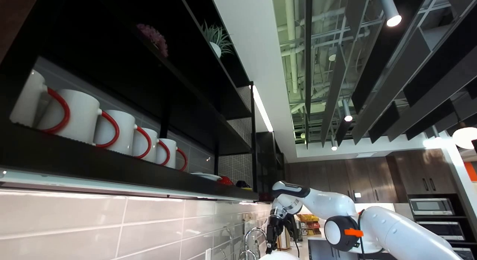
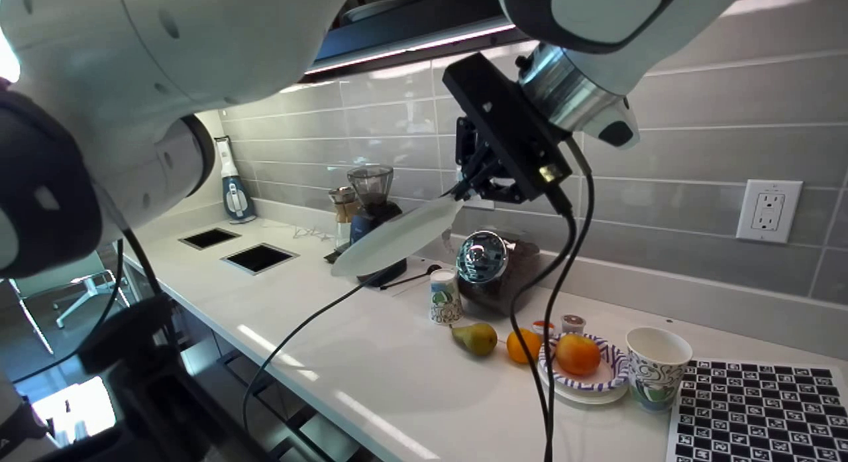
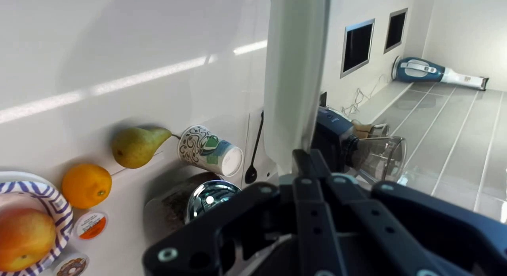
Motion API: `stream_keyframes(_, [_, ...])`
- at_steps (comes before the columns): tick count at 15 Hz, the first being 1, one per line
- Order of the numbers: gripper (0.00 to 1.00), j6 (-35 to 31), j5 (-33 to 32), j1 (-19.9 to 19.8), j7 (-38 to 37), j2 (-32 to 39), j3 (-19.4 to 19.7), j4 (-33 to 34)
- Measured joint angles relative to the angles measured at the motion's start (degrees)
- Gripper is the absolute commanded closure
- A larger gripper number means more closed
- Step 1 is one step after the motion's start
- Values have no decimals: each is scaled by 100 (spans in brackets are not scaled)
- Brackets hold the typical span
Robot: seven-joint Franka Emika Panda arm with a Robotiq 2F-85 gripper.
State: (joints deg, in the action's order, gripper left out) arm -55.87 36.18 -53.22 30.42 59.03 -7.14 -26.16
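My gripper [image 3: 311,161] is shut on the rim of a white plate [image 3: 295,70], with the fingertips pinching its edge. In an exterior view the gripper [image 2: 458,191] holds the plate [image 2: 401,238] tilted in the air above the white counter [image 2: 371,343]. The plate slopes down and away from the fingers. In another exterior view the gripper [image 1: 270,248] is low beside the tiled wall, and only the top of the plate [image 1: 279,256] shows. Below the gripper, an upside-down paper cup [image 2: 445,296] and a round mirrored object [image 2: 482,256] stand on the counter.
A pear [image 2: 476,339], an orange [image 2: 523,347] and a patterned bowl [image 2: 616,366] with a red-orange fruit are on the counter. An upright paper cup [image 2: 656,366] and a checkered board [image 2: 762,409] lie beyond. A grinder [image 2: 372,217] stands behind the plate. White mugs [image 1: 76,114] line a shelf [image 1: 111,166].
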Motion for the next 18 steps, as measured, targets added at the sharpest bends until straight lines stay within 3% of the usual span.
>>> stream_keyframes(11, [100, 36, -201, 13, 164, 375, -148, 14])
stream_keyframes(18, [100, 27, -1023, 202, 851, 772, -147, 11])
